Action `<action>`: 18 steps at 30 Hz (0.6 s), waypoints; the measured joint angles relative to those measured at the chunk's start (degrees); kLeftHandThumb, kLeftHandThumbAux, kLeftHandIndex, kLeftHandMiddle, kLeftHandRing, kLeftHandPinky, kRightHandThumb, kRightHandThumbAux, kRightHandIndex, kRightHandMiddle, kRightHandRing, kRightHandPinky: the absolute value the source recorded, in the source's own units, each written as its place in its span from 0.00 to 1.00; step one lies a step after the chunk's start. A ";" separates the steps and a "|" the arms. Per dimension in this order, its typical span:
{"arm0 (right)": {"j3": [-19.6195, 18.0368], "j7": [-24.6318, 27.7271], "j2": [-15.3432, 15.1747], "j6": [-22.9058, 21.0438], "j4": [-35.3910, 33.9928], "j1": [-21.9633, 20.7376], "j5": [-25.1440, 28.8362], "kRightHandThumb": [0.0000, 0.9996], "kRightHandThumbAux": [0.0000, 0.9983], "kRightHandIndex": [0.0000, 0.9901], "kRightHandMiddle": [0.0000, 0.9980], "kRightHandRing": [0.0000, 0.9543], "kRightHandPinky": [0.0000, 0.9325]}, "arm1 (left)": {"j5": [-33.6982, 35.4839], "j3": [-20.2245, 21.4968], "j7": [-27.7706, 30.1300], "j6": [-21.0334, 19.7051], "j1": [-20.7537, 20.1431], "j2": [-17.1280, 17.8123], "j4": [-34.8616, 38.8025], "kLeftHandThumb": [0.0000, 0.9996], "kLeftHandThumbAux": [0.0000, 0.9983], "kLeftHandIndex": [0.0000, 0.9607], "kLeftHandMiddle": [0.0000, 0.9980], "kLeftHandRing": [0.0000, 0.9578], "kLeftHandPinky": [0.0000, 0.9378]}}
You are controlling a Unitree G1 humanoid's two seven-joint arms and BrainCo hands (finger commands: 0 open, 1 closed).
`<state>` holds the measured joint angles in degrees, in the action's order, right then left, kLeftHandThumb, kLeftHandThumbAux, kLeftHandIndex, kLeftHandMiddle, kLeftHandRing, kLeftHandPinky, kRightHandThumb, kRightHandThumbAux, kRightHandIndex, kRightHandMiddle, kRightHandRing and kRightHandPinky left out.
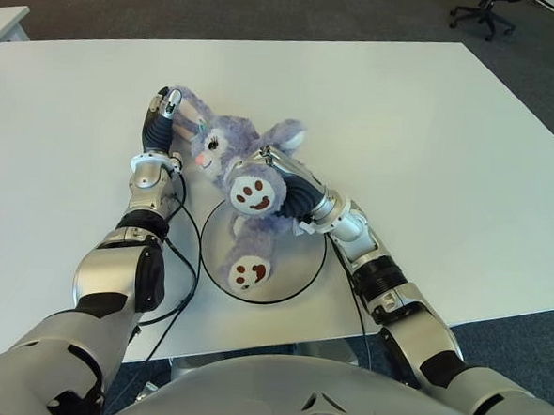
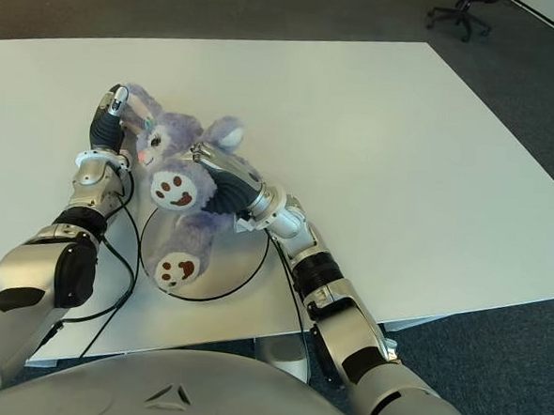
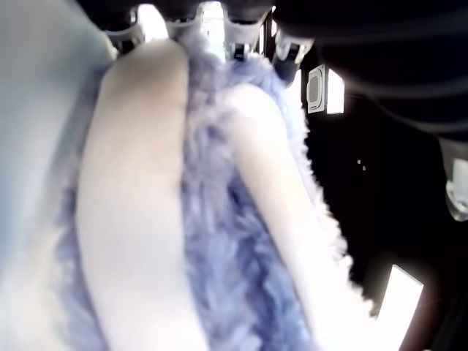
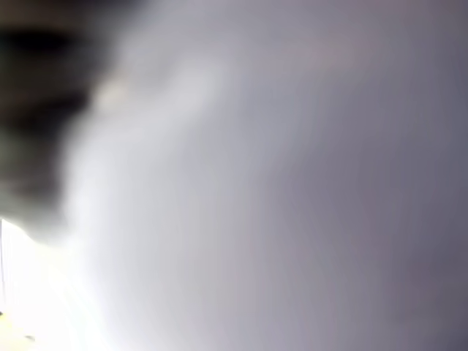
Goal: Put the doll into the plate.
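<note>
Gripping purple fluffy doll point(image 1: 225, 159), both robot hands: left robot hand point(image 1: 160, 118) on ears at 10 o'clock, right robot hand point(image 1: 284, 175) around body; white brown-pawed feet over plate point(image 1: 303, 270).

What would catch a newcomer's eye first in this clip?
A fluffy lavender plush rabbit doll lying near the table's front edge, one foot over the black-rimmed round plate. The left hand grips its ears and the right hand clasps its body, on the white table.
</note>
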<state>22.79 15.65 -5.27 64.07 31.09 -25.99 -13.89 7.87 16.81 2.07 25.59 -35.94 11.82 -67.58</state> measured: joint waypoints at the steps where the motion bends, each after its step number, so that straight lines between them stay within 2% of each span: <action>1: 0.03 -0.20 0.01 0.40 0.30 -0.13 -0.17 0.74 0.71 0.44 0.83 0.87 0.90 | 0.00 0.01 0.00 0.00 0.02 -0.02 0.00 0.00 0.37 0.00 0.09 0.04 0.00; 7: 0.65 -1.77 0.05 3.50 2.87 -1.38 -2.39 0.74 0.71 0.44 0.84 0.88 0.90 | 0.00 0.05 0.00 -0.02 0.12 -0.07 -0.09 0.00 0.38 0.00 0.09 0.05 0.00; 12: 0.79 -5.05 0.19 6.66 4.61 -2.06 -6.97 0.74 0.71 0.44 0.84 0.88 0.90 | 0.00 0.06 0.00 -0.02 0.17 -0.27 -0.11 0.00 0.37 0.00 0.09 0.04 0.00; 18: 0.77 -9.47 0.20 8.38 6.15 -2.58 -11.63 0.74 0.71 0.44 0.85 0.88 0.91 | 0.00 0.05 0.00 -0.02 0.33 -0.47 -0.11 0.00 0.37 0.00 0.09 0.04 0.00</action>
<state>23.56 6.18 -5.07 72.46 37.24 -28.57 -25.52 7.87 16.86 2.07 25.57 -35.61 11.34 -67.69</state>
